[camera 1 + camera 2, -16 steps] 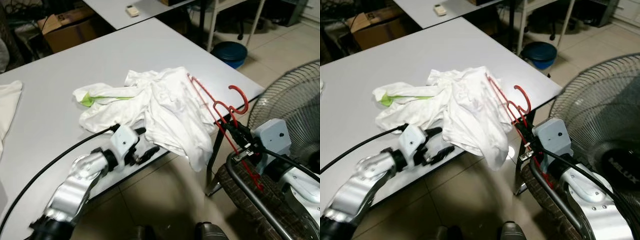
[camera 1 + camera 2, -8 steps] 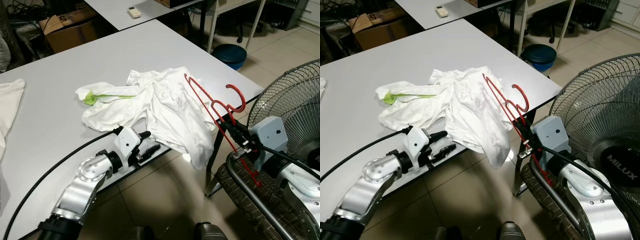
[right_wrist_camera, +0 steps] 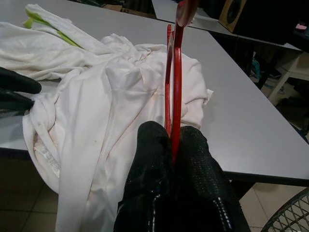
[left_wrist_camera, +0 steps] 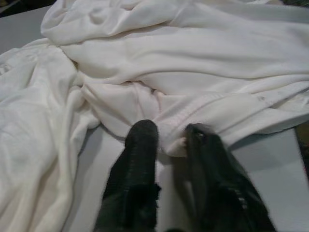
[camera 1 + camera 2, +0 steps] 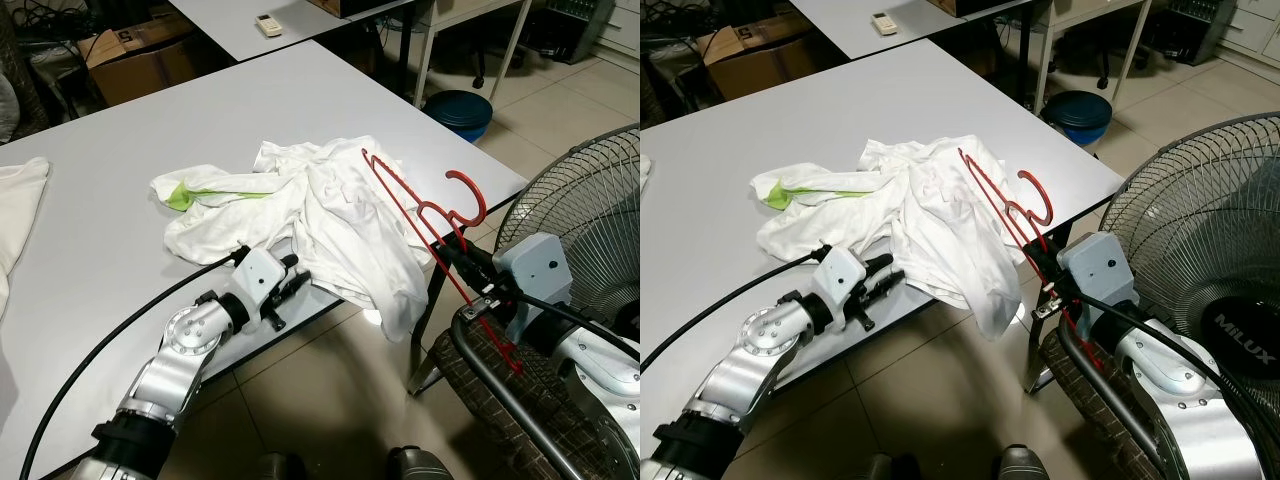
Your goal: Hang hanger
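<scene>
left gripper (image 4: pixel 166 137): now moved forward to the edge of the white shirt (image 5: pixel 340 215), fingertips around a hem fold | red hanger (image 5: pixel 420 215): now held nearly still, in right gripper (image 3: pixel 171 145)

Fan (image 5: pixel 1200 260), blue bin (image 5: pixel 458 108) — cardboard box (image 5: pixel 140 62) behind.

Grey desk (image 5: pixel 120 180) bearing a crumpled white garment (image 5: pixel 330 215) near its front corner, one fold spilling over the desk edge, with another white cloth (image 5: pixel 18 200) well apart at the far left.
</scene>
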